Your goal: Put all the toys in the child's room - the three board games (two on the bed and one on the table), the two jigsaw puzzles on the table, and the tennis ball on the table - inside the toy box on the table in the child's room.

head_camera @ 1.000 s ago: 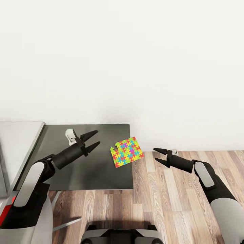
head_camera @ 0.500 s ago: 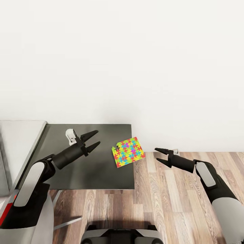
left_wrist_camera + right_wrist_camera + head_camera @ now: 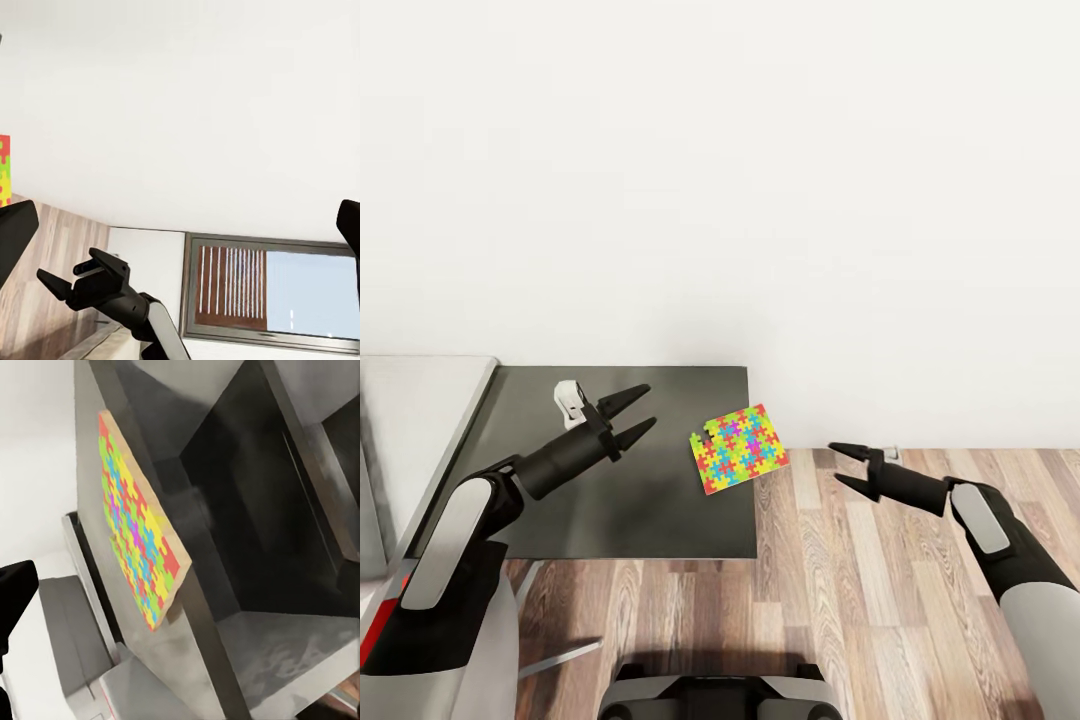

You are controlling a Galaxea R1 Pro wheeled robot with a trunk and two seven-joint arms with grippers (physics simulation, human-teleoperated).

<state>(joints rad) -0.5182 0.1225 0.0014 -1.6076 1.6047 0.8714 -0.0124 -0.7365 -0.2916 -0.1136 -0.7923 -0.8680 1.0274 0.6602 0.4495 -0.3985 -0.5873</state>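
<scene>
One jigsaw puzzle (image 3: 739, 449), a thin multicoloured sheet, lies at the right edge of the table's lower dark grey wing (image 3: 610, 500), its corner hanging over the floor. My left gripper (image 3: 649, 405) hovers open above the wing, a short way left of the puzzle. Over the wood floor to the puzzle's right, my right gripper (image 3: 834, 463) is open and empty, pointing at it. The right wrist view looks at the puzzle (image 3: 139, 525) edge-on against the table's dark side. The toy box, board games and tennis ball are out of view.
The table's pale grey top (image 3: 410, 420) rises at the far left. A white wall (image 3: 760, 200) stands directly behind the wing. Wood-plank floor (image 3: 880, 600) spreads right of the table. The left wrist view catches a window (image 3: 262, 292) and my right gripper (image 3: 79, 279).
My right gripper has drawn back to the right, away from the puzzle. The view shifted slightly at first. The left arm and the puzzle have stayed put.
</scene>
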